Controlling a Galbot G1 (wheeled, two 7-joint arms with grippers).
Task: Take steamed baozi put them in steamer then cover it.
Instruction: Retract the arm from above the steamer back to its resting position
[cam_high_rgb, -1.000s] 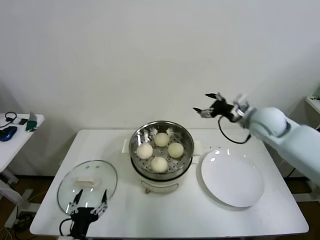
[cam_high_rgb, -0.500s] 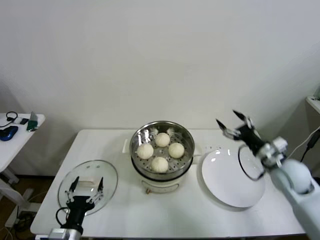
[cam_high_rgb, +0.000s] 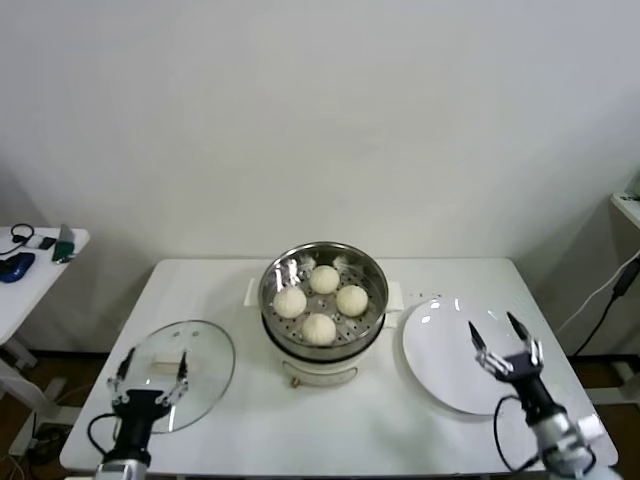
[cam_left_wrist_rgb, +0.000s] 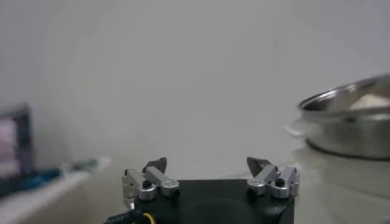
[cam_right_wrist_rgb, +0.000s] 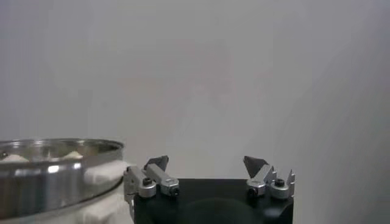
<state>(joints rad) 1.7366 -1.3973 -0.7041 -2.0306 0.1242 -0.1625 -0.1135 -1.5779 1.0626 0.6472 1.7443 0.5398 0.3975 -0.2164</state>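
Four buns (cam_high_rgb: 320, 301) sit in the steamer (cam_high_rgb: 323, 300) mid-bench, the lid (cam_high_rgb: 175, 373) lying off to its left, where the left gripper (cam_high_rgb: 149, 375) has advanced open-fingered for covering, while the right gripper (cam_high_rgb: 506, 345), open-fingered, has retreated over the plate (cam_high_rgb: 465, 362).

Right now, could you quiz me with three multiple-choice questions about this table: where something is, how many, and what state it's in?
1. Where is the cover?
A. on the steamer
B. flat on the table, on the robot's left
C. on the plate

2. How many steamed baozi sit in the steamer?
A. two
B. three
C. four

3. How is the right gripper?
A. open, empty
B. shut on a bun
C. holding the cover

Answers: B, the glass cover lies by the left gripper; C, four buns on the tray; A, its fingers are spread above the plate.
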